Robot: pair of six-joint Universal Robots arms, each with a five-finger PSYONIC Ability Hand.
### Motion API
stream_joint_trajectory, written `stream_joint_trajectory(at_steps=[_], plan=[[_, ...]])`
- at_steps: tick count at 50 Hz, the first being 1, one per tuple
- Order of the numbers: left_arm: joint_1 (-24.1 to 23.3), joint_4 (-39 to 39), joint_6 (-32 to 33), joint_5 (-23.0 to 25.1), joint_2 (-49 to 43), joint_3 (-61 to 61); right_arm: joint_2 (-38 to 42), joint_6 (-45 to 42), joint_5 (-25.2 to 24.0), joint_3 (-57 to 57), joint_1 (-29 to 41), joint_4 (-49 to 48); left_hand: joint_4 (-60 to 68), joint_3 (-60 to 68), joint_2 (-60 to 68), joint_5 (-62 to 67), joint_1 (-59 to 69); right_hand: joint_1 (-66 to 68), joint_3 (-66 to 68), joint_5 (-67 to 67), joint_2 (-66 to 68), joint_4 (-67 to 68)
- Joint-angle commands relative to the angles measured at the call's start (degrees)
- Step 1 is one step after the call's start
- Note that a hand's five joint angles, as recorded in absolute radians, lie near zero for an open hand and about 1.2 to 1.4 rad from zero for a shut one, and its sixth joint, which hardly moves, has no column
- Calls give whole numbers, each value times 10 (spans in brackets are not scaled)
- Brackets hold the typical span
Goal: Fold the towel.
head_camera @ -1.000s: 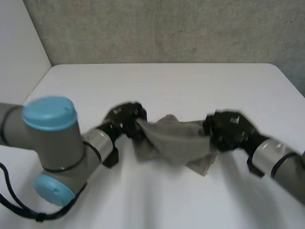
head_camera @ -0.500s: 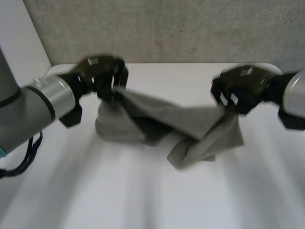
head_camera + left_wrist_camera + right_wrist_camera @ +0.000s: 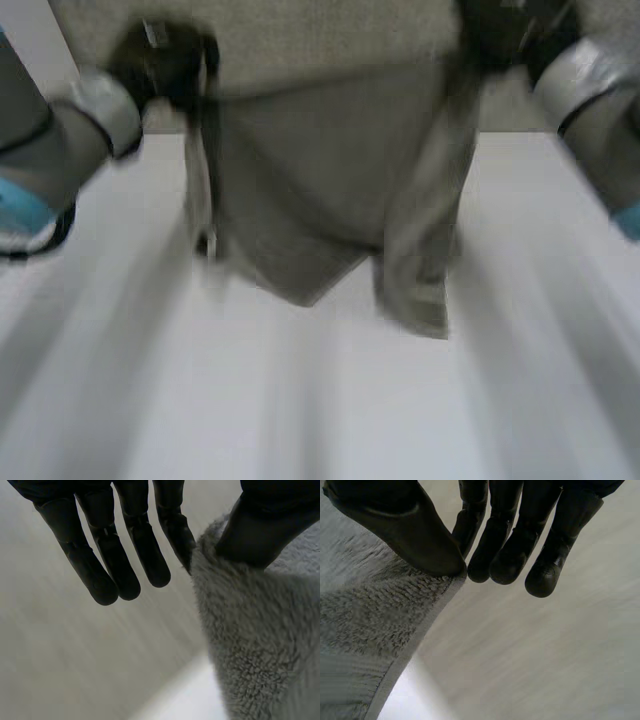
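The towel (image 3: pixel 320 170) hangs spread between the two hands, held high over the table (image 3: pixel 300 410). The left hand (image 3: pixel 165 62) has one upper corner and the right hand (image 3: pixel 500 30) the other, with the upper edge running between them. Below that edge the cloth falls unevenly. A narrow strip drops under the left hand, a longer doubled strip under the right hand reaches lowest, and a blunt point of cloth hangs between the two. The head view is smeared; the lowest end seems to be off the table, but that cannot be told for sure.

In the left wrist view the thumb (image 3: pixel 265 525) presses the towel's fuzzy edge against the nearest finger. The other fingers (image 3: pixel 100 565) are straight and apart from the cloth, so the left hand pinches the towel. The right wrist view shows the same grip. There the thumb (image 3: pixel 405 525) clamps the hemmed edge against the finger beside it, and the remaining fingers (image 3: pixel 545 565) stretch out free of the cloth. The right hand pinches the towel too.
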Motion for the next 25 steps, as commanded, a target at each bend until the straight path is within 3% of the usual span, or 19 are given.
stream_joint_trajectory(at_steps=[1, 3, 9, 18, 23, 25], plan=[[-6, 259, -62, -11, 78, 16, -131, 75, -7, 26, -2, -181, 24, 11, 21, 20, 30, 42, 35, 34, 38, 36], [-6, 295, -92, -8, 93, 7, -125, 80, -34, 16, 3, -147, 24, 11, 21, 20, 30, 42, 35, 34, 38, 36], [8, 261, -115, -6, 86, -24, -86, 72, -107, 4, 4, -28, 24, 11, 21, 20, 30, 42, 35, 34, 38, 36], [60, 257, -107, 18, 87, -154, -44, 56, -142, 7, -1, 74, 24, 11, 21, 20, 30, 42, 35, 34, 38, 36], [70, 257, -57, 81, 85, -254, 6, -12, -165, 30, -1, 146, 24, 11, 21, 20, 30, 42, 35, 34, 38, 36], [78, 257, 10, 125, 82, -326, 31, -89, -163, 75, -3, 182, 24, 11, 21, 20, 30, 42, 35, 34, 38, 36]])
